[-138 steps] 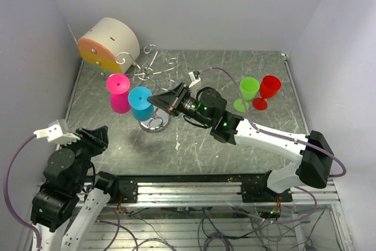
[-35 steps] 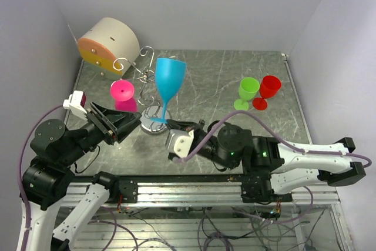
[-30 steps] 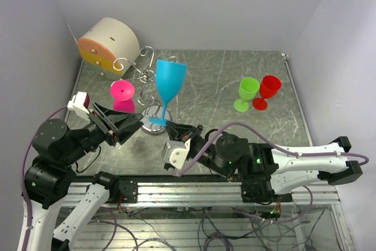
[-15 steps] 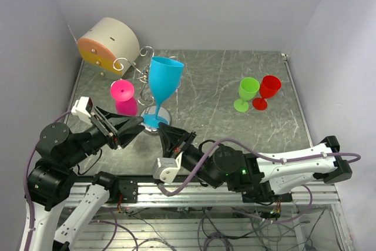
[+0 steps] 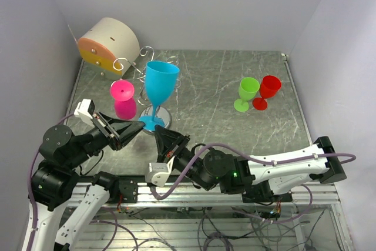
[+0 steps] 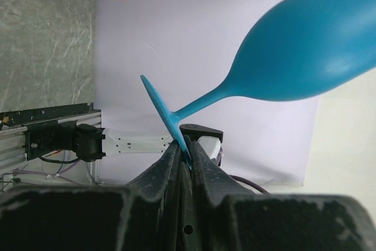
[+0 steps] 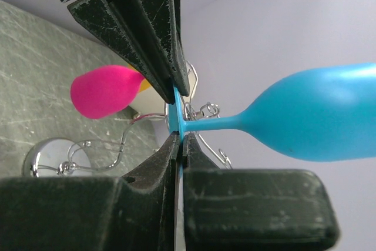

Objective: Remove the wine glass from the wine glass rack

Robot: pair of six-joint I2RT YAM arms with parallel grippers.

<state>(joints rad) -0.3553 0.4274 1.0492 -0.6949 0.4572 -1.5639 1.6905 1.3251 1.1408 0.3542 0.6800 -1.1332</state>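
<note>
In the top view the blue wine glass [image 5: 160, 82] is clear of the wine glass rack [image 5: 143, 66] and is held aloft just in front of it. Its bowl is uppermost and its long axis runs down the stem to the foot, which is the part nearest the arms. The left gripper [image 5: 140, 126] reaches that foot from the left and the right gripper [image 5: 160, 136] from the near side, so the two tips meet at the same disc and neither arm is clearly closer. The left wrist view shows the left fingers [image 6: 174, 156] pressed together on the thin rim of the foot, with stem and bowl leaning away up and to the right. The right wrist view shows the right fingers [image 7: 169, 145] nipping the lower edge of the foot while the left gripper clamps its upper edge. The stem runs out sideways across both pinches, and the rack's shiny base and a pink glass [image 7: 103, 92] lie behind. With both grips on the foot, the coming move likely depends on one gripper letting go without tipping that axis.
</note>
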